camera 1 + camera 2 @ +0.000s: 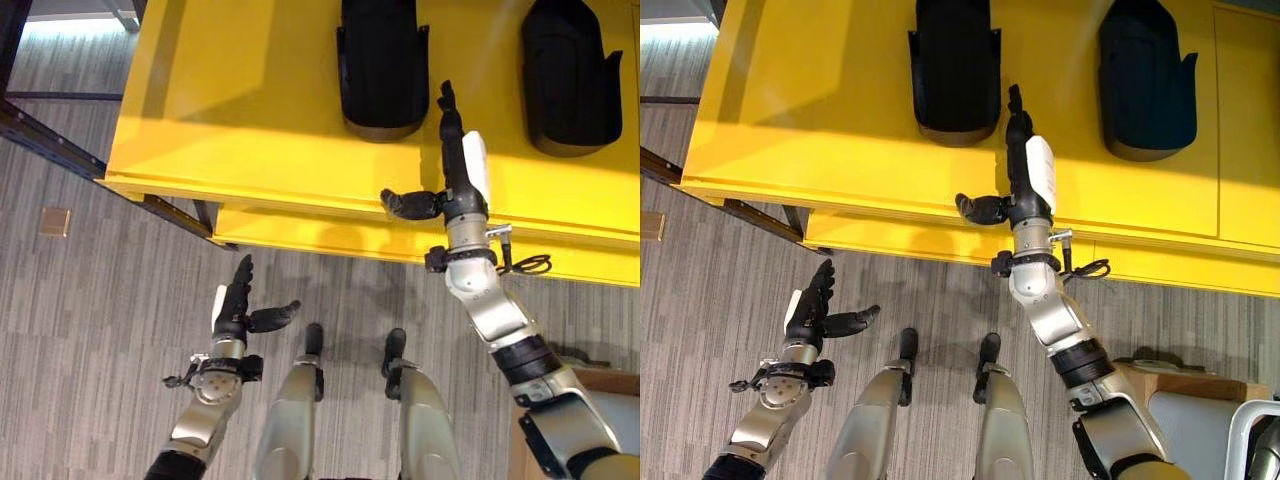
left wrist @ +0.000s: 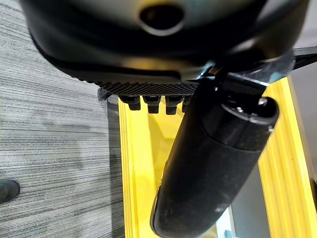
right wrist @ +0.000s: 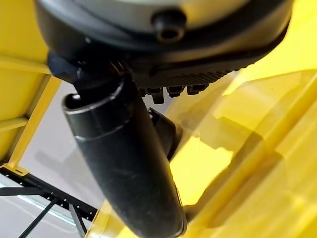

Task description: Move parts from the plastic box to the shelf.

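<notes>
Two black parts [image 1: 382, 68] [image 1: 572, 78] lie on the yellow shelf [image 1: 250, 110]. The right hand [image 1: 452, 165] is over the shelf, fingers straight, holding nothing. The left hand [image 1: 238, 305] is low over the floor [image 1: 90, 300], empty and relaxed

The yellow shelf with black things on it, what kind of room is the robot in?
Probably a workshop or warehouse test space: a yellow shelf on a dark metal frame holds two black moulded parts, over grey carpet flooring.
</notes>
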### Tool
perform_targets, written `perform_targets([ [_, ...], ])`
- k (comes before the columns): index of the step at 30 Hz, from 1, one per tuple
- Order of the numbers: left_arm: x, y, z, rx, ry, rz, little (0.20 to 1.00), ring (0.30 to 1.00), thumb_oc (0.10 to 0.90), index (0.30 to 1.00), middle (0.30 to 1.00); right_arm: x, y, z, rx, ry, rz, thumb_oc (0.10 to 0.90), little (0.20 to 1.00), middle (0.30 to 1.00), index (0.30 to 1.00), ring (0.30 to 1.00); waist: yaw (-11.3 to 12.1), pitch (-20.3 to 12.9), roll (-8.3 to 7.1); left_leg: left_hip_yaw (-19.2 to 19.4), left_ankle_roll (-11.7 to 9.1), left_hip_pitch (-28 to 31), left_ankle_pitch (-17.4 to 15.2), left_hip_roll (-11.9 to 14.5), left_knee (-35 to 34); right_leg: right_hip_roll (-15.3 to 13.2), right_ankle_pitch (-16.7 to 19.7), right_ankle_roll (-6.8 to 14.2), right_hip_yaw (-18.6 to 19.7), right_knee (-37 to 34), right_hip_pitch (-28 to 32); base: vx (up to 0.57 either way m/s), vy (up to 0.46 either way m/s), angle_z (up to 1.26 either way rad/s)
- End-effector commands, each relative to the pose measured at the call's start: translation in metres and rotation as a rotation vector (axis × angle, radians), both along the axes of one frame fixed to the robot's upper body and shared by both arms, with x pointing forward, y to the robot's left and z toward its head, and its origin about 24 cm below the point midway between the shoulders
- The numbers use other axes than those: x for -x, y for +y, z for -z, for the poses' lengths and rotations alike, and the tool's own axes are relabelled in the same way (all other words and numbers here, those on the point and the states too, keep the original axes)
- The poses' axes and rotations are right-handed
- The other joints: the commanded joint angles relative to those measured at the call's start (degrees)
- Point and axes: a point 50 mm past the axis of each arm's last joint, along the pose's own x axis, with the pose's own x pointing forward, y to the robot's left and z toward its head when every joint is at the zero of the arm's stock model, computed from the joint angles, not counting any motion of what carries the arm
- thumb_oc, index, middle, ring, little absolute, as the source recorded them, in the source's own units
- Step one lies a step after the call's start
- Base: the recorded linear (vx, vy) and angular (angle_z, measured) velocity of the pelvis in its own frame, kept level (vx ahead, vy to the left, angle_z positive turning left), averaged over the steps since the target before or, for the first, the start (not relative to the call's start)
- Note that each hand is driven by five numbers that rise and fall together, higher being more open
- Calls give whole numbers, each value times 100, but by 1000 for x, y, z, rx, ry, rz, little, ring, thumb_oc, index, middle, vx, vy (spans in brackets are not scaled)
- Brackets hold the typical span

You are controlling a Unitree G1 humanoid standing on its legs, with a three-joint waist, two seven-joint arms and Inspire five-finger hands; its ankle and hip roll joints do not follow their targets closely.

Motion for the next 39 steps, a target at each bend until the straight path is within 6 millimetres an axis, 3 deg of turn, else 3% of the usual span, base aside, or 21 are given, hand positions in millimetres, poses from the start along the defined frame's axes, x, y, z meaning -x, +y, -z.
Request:
perform_targets([
  [1, 0, 7, -29, -50, -151, 27, 1000, 1000, 900, 1000, 1000, 9, 1, -62, -99, -275, -18, 900, 1000, 1000, 1000, 1000, 81, -318, 15, -104, 25, 192, -534, -6, 205, -392, 447, 415, -103, -177, 198, 0, 0, 0],
  [24, 0, 7, -31, -45, -166, 28, 1000, 1000, 900, 1000, 1000, -15, 8, -27, -42, -50, -37, 900, 1000, 1000, 1000, 1000, 145, -225, 46, -111, 49, 118, -529, -47, 263, -427, 466, 409, -140, -121, 153, 0, 0, 0],
  [39, -3, 7, -33, -34, -173, 21, 1000, 1000, 900, 1000, 1000, -14, 39, -25, 45, -17, -157, 900, 1000, 1000, 1000, 1000, 238, -203, -23, -136, 75, 54, -522, -76, 299, -439, 483, 403, -164, -104, 134, 0, 0, 0],
])
